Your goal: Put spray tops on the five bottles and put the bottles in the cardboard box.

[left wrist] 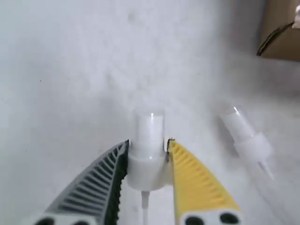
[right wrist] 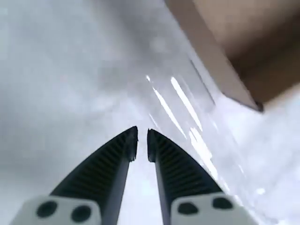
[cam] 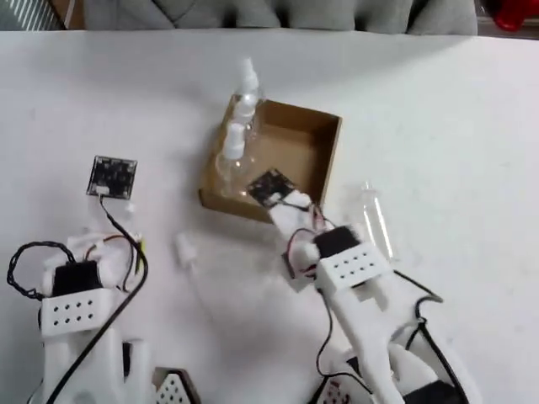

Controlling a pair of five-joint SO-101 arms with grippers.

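Our left gripper (left wrist: 147, 143) pinches a spray top (left wrist: 151, 124) over the left part of the table (cam: 438, 101), a second spray top (left wrist: 246, 140) loose beside it. Our right gripper (right wrist: 142, 136), fingers pressed nearly together on nothing, hangs by the cardboard box (cam: 324, 151) at mid-table; a bare bottle (cam: 376, 220) lies just beside the box

White spray top (left wrist: 149, 157), brown cardboard box (cam: 223, 202)

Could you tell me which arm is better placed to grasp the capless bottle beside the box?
Right: the right gripper, empty, is close to the bottle; the left gripper is shut on a spray top.
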